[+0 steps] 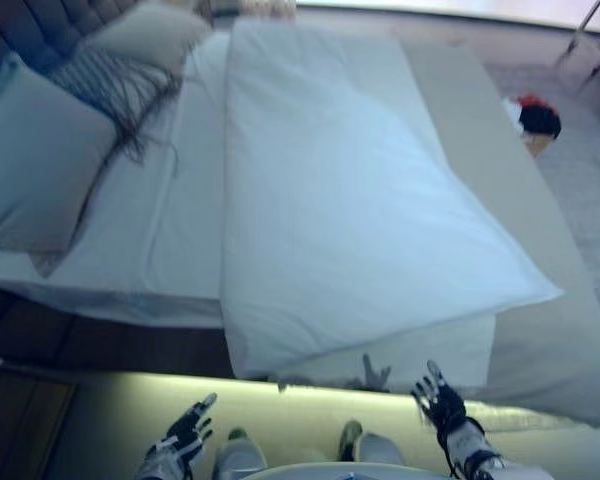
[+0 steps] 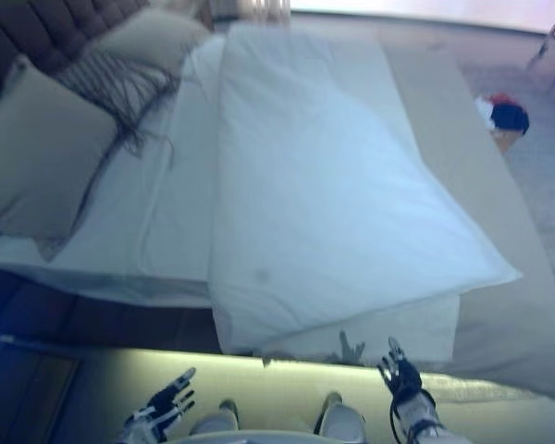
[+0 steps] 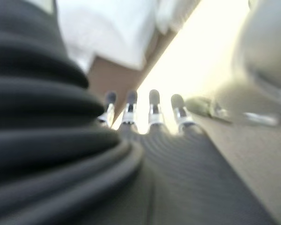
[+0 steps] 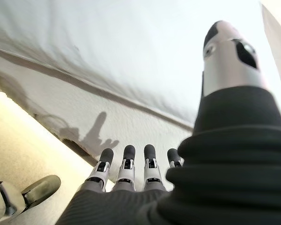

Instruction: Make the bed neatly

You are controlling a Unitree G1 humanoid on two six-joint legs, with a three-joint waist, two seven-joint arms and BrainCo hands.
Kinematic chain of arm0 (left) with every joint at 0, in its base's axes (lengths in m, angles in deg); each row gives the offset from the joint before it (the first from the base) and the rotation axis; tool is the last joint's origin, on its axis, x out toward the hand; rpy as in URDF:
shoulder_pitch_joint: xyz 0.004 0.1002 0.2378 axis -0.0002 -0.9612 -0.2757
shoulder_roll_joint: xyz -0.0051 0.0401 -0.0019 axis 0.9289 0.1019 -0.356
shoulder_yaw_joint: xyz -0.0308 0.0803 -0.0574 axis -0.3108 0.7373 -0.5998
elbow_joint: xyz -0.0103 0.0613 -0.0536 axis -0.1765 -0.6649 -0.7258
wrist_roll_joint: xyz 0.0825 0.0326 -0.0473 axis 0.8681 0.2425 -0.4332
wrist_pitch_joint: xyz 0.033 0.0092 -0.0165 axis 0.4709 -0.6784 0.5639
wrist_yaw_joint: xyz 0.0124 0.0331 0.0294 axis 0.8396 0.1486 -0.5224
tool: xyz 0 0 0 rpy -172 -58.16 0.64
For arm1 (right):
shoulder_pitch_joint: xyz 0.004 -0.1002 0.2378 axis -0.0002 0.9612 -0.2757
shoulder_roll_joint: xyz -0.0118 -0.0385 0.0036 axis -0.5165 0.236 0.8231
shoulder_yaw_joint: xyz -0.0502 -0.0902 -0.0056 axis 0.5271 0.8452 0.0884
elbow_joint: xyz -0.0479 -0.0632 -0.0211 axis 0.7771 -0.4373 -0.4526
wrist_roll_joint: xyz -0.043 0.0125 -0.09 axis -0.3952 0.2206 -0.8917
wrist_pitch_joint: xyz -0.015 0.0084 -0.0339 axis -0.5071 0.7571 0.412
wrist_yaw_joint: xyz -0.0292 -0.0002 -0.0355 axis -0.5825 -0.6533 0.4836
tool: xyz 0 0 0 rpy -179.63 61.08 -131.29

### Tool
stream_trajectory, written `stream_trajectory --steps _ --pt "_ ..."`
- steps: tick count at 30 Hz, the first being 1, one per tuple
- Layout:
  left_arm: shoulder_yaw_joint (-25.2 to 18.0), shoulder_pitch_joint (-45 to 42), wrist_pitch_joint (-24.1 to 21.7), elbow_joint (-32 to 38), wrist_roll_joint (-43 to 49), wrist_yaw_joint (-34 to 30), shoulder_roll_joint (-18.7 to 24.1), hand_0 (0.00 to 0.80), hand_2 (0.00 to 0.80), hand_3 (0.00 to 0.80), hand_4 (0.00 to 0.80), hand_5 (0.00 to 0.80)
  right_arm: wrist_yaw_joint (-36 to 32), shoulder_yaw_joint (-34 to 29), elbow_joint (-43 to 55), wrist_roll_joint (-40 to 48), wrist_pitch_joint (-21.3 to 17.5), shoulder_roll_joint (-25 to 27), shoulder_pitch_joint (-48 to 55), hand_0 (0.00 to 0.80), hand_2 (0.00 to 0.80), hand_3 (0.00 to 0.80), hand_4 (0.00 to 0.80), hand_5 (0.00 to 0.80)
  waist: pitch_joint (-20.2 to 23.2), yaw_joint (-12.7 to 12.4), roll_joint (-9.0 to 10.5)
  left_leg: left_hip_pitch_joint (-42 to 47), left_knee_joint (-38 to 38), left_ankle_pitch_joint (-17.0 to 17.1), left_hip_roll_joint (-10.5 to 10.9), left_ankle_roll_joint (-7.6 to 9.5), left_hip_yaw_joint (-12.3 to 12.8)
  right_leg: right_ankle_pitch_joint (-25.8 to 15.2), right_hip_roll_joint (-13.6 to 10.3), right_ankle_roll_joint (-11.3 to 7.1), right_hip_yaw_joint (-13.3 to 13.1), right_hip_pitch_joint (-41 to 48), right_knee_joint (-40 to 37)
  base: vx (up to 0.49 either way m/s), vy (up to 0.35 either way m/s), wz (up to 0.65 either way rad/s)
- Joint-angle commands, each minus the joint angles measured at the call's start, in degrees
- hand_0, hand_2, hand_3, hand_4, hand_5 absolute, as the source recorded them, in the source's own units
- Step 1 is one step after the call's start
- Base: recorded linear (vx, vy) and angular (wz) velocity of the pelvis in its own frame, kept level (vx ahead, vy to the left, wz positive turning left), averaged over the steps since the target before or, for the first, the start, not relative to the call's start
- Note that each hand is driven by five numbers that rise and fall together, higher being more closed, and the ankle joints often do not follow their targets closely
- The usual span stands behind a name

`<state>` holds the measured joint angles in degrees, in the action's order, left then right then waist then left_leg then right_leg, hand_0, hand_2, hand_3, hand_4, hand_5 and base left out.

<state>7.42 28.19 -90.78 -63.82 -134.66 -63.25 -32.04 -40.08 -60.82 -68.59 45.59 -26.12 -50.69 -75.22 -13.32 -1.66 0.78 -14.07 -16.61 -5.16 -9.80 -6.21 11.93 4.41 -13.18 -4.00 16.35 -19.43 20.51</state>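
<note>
A white duvet (image 1: 340, 210) lies folded lengthwise over the middle of the bed, its near corner hanging over the bed's side. Beneath it shows the pale sheet (image 1: 170, 230). A large grey pillow (image 1: 35, 160) and a second pillow (image 1: 150, 35) rest at the headboard end, with a dark fringed throw (image 1: 120, 95) between them. My left hand (image 1: 185, 430) hangs open low beside the bed, touching nothing. My right hand (image 1: 440, 403) is open too, fingers straight, just short of the duvet's hanging edge (image 4: 107, 108).
A beige cover (image 1: 540, 300) stretches along the bed's right side. A red, white and dark object (image 1: 535, 118) sits on the floor at the far right. A dark tufted headboard (image 1: 30, 35) is at the upper left. A lit strip (image 1: 180, 385) runs under the bed's side.
</note>
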Motion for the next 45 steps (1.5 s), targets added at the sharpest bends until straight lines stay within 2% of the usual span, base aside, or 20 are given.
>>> stream_trajectory --steps 1,5,8,9,15,23,29,36,41,45 --pt "0.5 4.5 -3.0 5.3 -9.5 -3.7 0.5 0.000 0.000 0.000 0.000 0.000 2.5 -4.0 1.6 5.4 -1.3 3.8 -6.5 0.000 0.000 0.000 0.000 0.000 -8.4 -1.6 -2.86 -8.9 -6.2 0.9 0.8 0.89 -4.6 -1.4 -3.3 -2.03 -2.7 -5.7 4.9 -0.216 -0.049 0.04" --pt "0.2 5.3 -2.9 11.2 -15.2 -4.6 1.0 0.000 0.000 0.000 0.000 0.000 4.2 -4.9 1.7 6.3 -1.8 6.9 -9.0 0.000 0.000 0.000 0.000 0.000 -11.2 -1.6 -4.04 -17.3 -11.9 -0.6 1.4 1.13 -6.2 0.4 -4.6 -1.68 -4.4 -14.1 11.5 -0.130 -0.066 0.02" --pt "1.0 5.3 -3.2 16.6 -18.2 -4.2 1.3 0.000 0.000 0.000 0.000 0.000 4.9 -5.6 1.9 8.4 -0.3 11.1 -11.2 0.000 0.000 0.000 0.000 0.000 -13.2 -1.6 -4.92 -23.1 -16.5 -2.0 0.9 0.93 -6.3 1.5 -5.1 -1.33 -5.2 -19.5 15.8 -0.073 -0.095 -0.03" --pt "1.5 5.0 -3.7 18.7 -19.4 -4.1 1.5 0.000 0.000 0.000 0.000 0.000 4.8 -6.0 1.9 8.7 0.0 12.7 -11.9 0.000 0.000 0.000 0.000 0.000 -13.9 -1.8 -5.27 -24.7 -19.0 -4.2 0.8 0.68 -6.7 3.4 -5.1 -1.71 -5.8 -21.1 18.3 0.007 -0.088 0.05" --pt "2.5 3.3 -5.0 28.0 -25.5 -2.3 3.8 0.000 0.000 0.000 0.000 0.000 3.6 -6.7 2.8 8.9 1.4 22.2 -18.1 0.000 0.000 0.000 0.000 0.000 -16.4 -2.8 -7.16 -33.3 -29.3 -8.1 0.1 1.85 -8.2 6.7 -6.0 -0.62 -7.5 -29.7 28.6 -0.037 -0.068 -0.06" --pt "0.9 -3.1 -4.8 30.7 -28.3 -2.2 6.3 0.000 0.000 0.000 0.000 0.000 0.9 -5.4 4.3 8.1 2.0 31.3 -27.1 0.000 0.000 0.000 0.000 0.000 -16.5 -4.7 -8.37 -39.4 -36.8 -10.6 -0.5 2.88 -8.9 9.8 -7.3 0.78 -7.3 -36.2 37.2 0.027 -0.041 0.02" --pt "-1.4 -6.9 -4.1 31.3 -29.7 -5.6 7.2 0.000 0.000 0.000 0.000 0.000 -2.3 -2.4 4.4 4.5 5.1 36.0 -33.0 0.000 0.000 0.000 0.000 0.000 -16.5 -5.9 -9.09 -41.2 -38.6 -10.1 -0.8 3.02 -9.4 11.1 -7.6 1.59 -7.3 -38.3 40.6 0.061 -0.006 0.03" --pt "-2.8 -11.3 -3.6 33.9 -31.0 -8.8 8.0 0.000 0.000 0.000 0.000 0.000 -3.4 2.5 4.9 2.2 8.3 39.2 -40.2 0.000 0.000 0.000 0.000 0.000 -16.5 -8.5 -9.72 -42.9 -37.6 -6.6 -0.3 2.54 -10.3 12.2 -7.8 2.70 -6.4 -39.5 43.4 0.048 -0.012 0.07" --pt "-4.3 -13.8 -2.8 34.5 -30.6 -10.2 8.6 0.000 0.000 0.000 0.000 0.000 -4.4 5.7 5.3 2.6 7.9 39.0 -45.3 0.000 0.000 0.000 0.000 0.000 -16.5 -10.1 -9.85 -44.0 -37.7 -5.3 0.3 2.33 -11.2 12.9 -8.2 3.13 -5.7 -40.0 45.0 0.013 -0.015 0.16" --pt "-5.6 -14.6 -1.7 33.7 -29.8 -11.3 8.9 0.000 0.000 0.000 0.000 0.000 -5.4 7.4 6.1 1.4 6.0 37.5 -47.1 0.000 0.000 0.000 0.000 0.000 -16.5 -11.0 -9.52 -43.9 -37.6 -4.9 0.4 2.19 -11.6 12.8 -8.2 3.14 -5.1 -39.3 44.8 -0.001 -0.003 0.01"
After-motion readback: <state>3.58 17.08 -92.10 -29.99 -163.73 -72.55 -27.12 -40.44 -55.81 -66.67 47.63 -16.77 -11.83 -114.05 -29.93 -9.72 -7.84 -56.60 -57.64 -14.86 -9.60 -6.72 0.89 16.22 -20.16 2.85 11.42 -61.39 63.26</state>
